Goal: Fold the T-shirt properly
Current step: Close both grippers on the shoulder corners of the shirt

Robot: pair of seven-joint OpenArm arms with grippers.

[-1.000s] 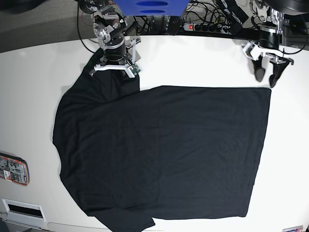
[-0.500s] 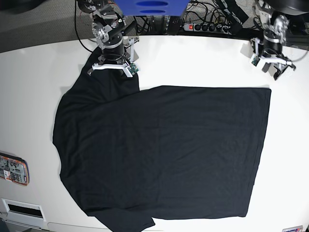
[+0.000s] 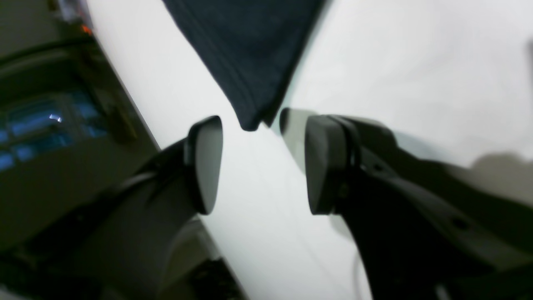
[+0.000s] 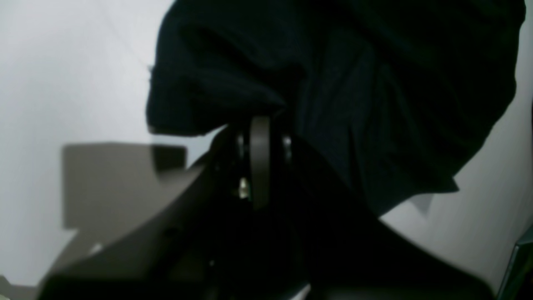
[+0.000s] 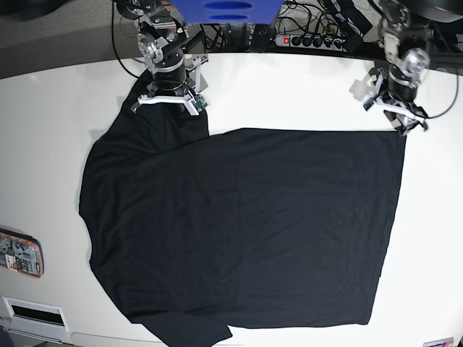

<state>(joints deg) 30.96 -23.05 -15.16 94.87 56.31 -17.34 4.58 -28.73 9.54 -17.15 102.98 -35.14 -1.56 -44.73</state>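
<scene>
The black T-shirt (image 5: 246,224) lies spread flat on the white table (image 5: 304,87). My right gripper (image 5: 172,108) is at the shirt's far left sleeve, shut on a bunch of the black cloth (image 4: 333,83); its jaws (image 4: 260,137) are pressed together in the wrist view. My left gripper (image 5: 402,124) is at the shirt's far right corner. It is open (image 3: 256,137), and the corner of the shirt (image 3: 250,62) lies just beyond and between its fingertips, untouched.
A power strip (image 5: 311,40) with cables and a blue object (image 5: 228,11) sit behind the table's far edge. An orange-edged device (image 5: 20,253) lies at the left edge and a white box (image 5: 32,312) at the front left corner.
My left gripper has turned and come down to the shirt's far right corner. My right gripper has stayed on the sleeve. The shirt has not moved.
</scene>
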